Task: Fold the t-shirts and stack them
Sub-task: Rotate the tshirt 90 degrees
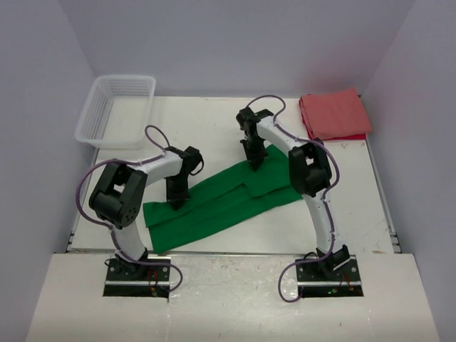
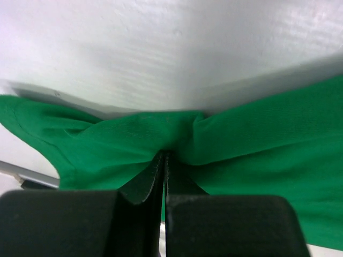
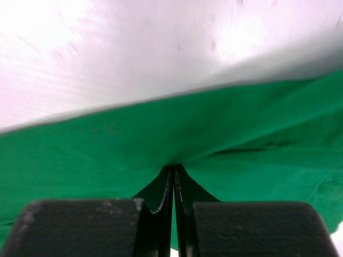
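Observation:
The bright green t-shirt [image 1: 214, 203] lies folded lengthwise as a long band across the middle of the table. My left gripper [image 1: 177, 201] is shut on its far edge near the left end; the cloth [image 2: 134, 134] bunches at the closed fingertips. My right gripper [image 1: 255, 165] is shut on the far edge near the right end, the green cloth [image 3: 161, 134] pinched between its jaws. The salmon-red t-shirt [image 1: 333, 114] lies folded at the far right corner of the table.
A white plastic mesh basket [image 1: 117, 108] stands at the far left corner. The white table [image 1: 206, 121] has walls close on both sides and behind. The arm bases stand at the near edge.

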Controlling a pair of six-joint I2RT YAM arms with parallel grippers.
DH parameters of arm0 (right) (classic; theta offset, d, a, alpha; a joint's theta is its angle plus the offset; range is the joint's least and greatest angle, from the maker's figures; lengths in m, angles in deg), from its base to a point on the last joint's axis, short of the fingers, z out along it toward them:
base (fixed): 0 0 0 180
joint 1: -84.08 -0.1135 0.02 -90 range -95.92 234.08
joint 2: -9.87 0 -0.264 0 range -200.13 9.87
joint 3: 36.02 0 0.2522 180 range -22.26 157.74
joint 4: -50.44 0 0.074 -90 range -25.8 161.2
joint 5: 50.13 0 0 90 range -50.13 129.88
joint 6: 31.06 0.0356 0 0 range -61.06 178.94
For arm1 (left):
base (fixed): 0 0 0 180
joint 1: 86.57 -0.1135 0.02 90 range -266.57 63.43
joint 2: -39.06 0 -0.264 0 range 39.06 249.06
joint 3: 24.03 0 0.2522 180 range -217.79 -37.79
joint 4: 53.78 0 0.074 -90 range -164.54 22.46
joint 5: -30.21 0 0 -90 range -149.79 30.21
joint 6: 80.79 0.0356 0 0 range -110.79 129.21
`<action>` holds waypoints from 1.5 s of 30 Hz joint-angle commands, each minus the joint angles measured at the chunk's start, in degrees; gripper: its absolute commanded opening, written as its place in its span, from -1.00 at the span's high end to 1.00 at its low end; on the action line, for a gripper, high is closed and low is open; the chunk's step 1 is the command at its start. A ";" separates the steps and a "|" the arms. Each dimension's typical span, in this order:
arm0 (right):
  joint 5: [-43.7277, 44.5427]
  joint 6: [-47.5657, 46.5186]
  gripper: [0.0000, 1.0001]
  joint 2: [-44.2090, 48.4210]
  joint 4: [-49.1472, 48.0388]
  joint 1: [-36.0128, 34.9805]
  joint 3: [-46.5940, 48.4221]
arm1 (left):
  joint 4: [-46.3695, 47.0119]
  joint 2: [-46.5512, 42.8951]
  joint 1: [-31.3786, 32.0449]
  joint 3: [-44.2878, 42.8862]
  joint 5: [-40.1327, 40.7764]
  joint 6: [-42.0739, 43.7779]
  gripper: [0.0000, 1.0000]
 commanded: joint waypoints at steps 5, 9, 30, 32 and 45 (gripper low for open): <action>5.05 -0.02 1.00 -2.49 -4.79 1.33 14.59 | 2.14 2.70 6.36 0.08 0.21 -5.69 1.00; 10.40 0.43 1.00 7.31 -10.66 1.24 12.43 | 1.69 -0.82 7.78 -5.38 4.78 -5.43 1.00; 18.15 7.81 0.86 55.25 1.71 2.47 -7.17 | 22.50 15.34 8.92 -41.95 -33.00 25.07 1.00; 18.15 7.72 0.87 57.18 2.67 2.47 -8.93 | 24.62 17.01 8.92 -42.65 -39.84 27.26 1.00; 20.00 7.37 0.90 65.01 5.05 2.39 -16.94 | 24.55 38.27 7.34 -57.50 -54.35 31.05 1.00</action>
